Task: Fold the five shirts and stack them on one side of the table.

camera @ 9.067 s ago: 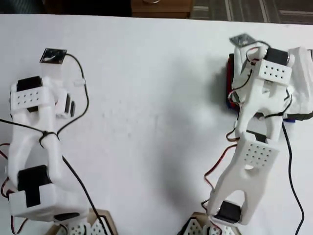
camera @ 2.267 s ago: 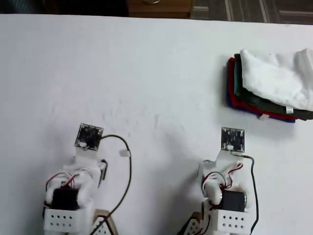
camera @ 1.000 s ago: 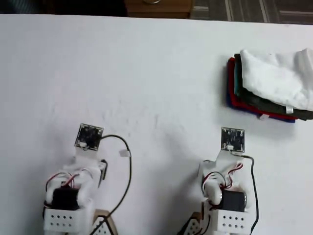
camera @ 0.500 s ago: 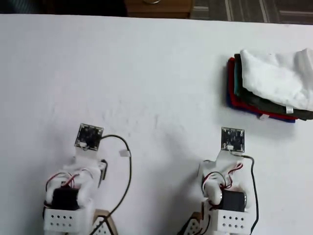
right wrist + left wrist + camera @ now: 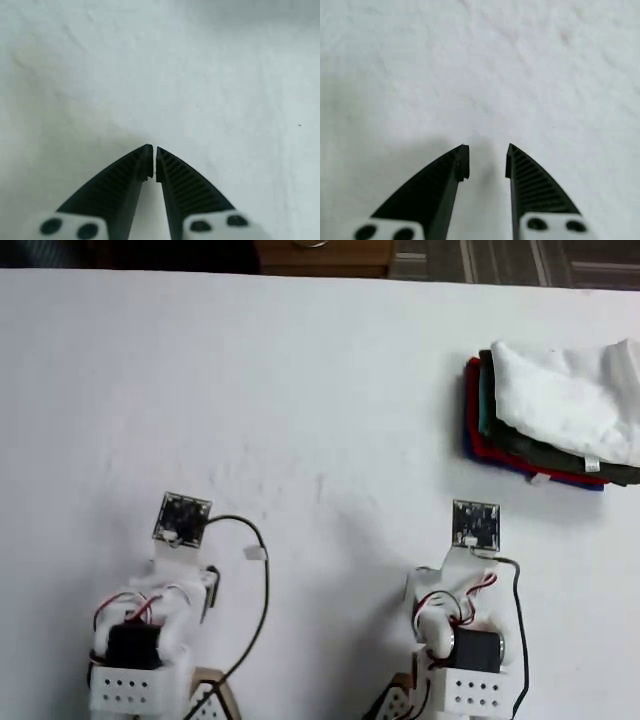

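— Where are the shirts?
— The stack of folded cloth shirts (image 5: 545, 420), white one on top, lies on the white table's (image 5: 300, 390) right side.
— The grippers?
— Both are empty over that table: the left gripper (image 5: 487, 162) slightly parted, the right gripper (image 5: 154, 162) pinched closed.

white cloth-covered table (image 5: 300, 370), brown wooden furniture (image 5: 325, 256) beyond its far edge, dark striped floor (image 5: 520, 260)

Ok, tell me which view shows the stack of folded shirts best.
The high view: the stack of shirts sits at the right side of the table, white one on top, coloured edges beneath. The wrist views face white table past the left tool and the right tool.
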